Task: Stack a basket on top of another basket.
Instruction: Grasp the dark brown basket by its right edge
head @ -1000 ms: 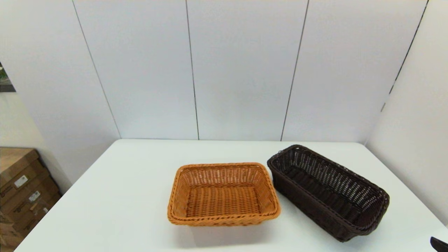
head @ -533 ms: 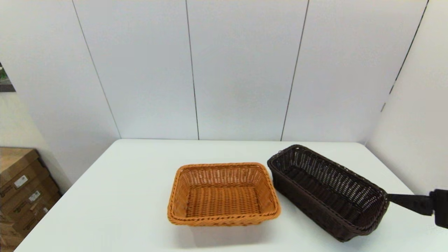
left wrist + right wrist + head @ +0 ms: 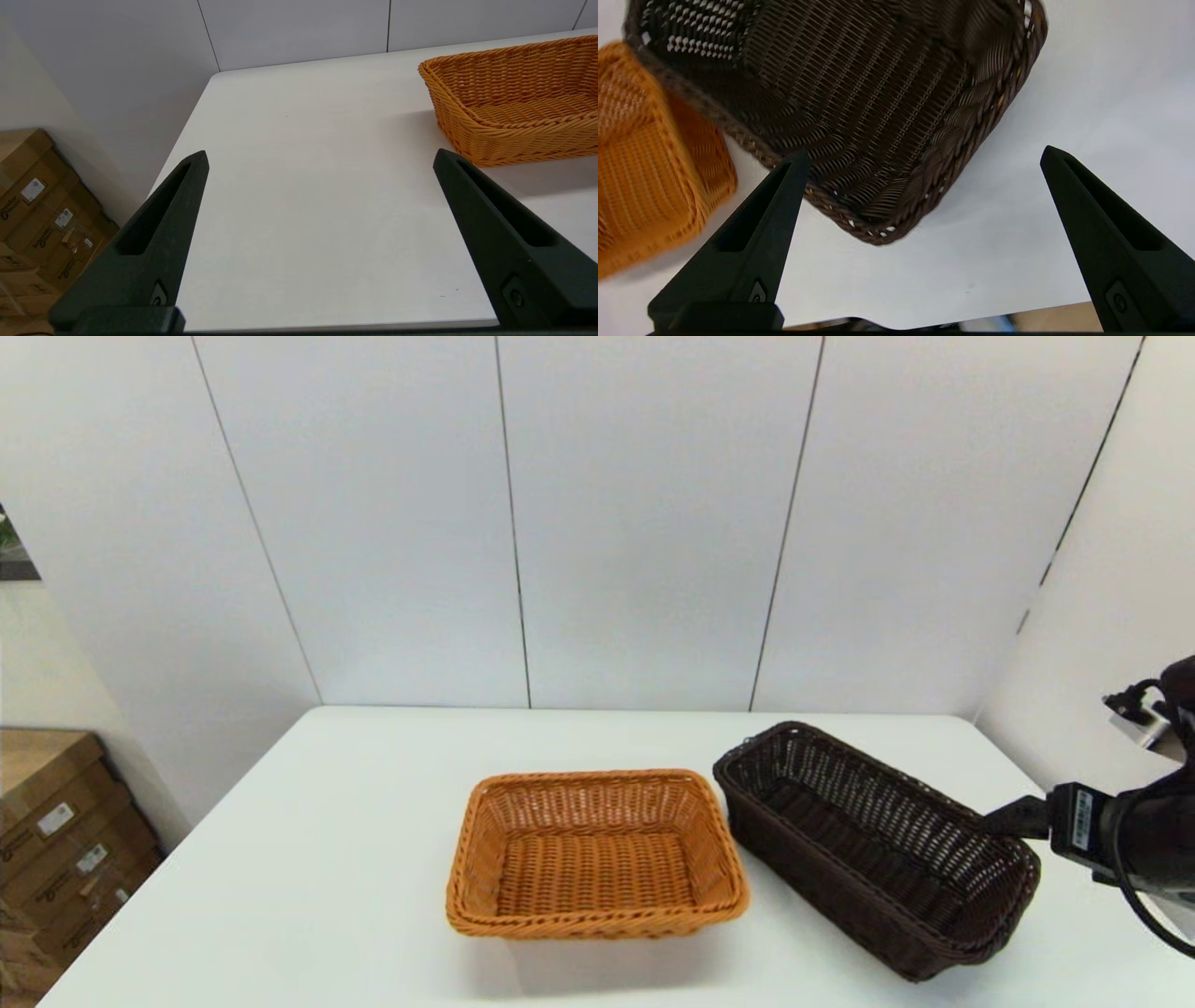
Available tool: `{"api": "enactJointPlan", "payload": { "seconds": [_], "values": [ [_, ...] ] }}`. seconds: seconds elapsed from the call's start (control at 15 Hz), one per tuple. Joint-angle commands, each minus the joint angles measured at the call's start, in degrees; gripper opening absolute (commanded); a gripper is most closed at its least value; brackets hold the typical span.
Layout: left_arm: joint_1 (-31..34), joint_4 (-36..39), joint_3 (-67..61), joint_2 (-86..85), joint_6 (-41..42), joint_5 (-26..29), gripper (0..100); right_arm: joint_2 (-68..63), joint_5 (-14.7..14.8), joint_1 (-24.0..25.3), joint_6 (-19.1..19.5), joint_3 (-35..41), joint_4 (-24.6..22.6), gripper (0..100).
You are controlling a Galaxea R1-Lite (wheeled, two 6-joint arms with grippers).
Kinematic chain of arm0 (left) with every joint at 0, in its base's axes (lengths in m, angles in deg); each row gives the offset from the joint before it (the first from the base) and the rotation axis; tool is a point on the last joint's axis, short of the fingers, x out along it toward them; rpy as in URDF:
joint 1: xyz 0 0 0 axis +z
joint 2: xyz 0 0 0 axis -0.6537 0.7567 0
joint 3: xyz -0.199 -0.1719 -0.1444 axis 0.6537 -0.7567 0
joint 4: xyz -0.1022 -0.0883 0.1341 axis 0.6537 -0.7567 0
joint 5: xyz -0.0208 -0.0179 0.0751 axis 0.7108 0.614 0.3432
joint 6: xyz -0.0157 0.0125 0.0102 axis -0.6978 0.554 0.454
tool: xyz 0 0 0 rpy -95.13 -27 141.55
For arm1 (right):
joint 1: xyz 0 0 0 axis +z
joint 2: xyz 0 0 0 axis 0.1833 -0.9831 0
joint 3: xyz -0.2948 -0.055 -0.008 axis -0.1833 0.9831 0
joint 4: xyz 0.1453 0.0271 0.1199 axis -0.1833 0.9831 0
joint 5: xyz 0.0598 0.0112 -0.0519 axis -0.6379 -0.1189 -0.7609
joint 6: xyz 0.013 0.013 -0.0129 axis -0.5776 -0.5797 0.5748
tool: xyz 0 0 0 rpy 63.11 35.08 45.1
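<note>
In the head view the right arm [image 3: 1134, 845] is cut off by the picture's right edge, and of the right gripper [image 3: 1013, 819] only one dark finger shows, against the dark basket [image 3: 878, 845] rim, so its spread cannot be read there. The left gripper [image 3: 320, 161] does not appear in the head view at all.

In the left wrist view the orange basket [image 3: 514, 100] runs off the right edge. The boxes [image 3: 32, 210] are cut by the left edge and their labels are too small to read.

In the right wrist view the orange basket is blurred and cut by the left edge; the dark basket's far end runs off the top. Something blurred past the bench [image 3: 1087, 84] edge cannot be made out.
</note>
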Motion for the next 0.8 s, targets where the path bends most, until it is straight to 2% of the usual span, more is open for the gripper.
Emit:
{"api": "enactJointPlan", "payload": {
  "seconds": [0.07,0.27,0.8],
  "values": [
    [0.06,-0.02,0.00,0.07,0.07,0.02,100,-4.03,-0.03,0.54,-6.31,-0.19,0.15,100],
    [-0.03,-0.02,0.00,0.07,0.07,0.02,100,-6.49,-0.11,0.54,-10.71,0.43,0.68,100],
    [-0.03,-0.02,0.00,0.07,0.07,0.02,100,-13.70,1.03,0.63,-11.41,2.45,0.32,100]
  ]
}}
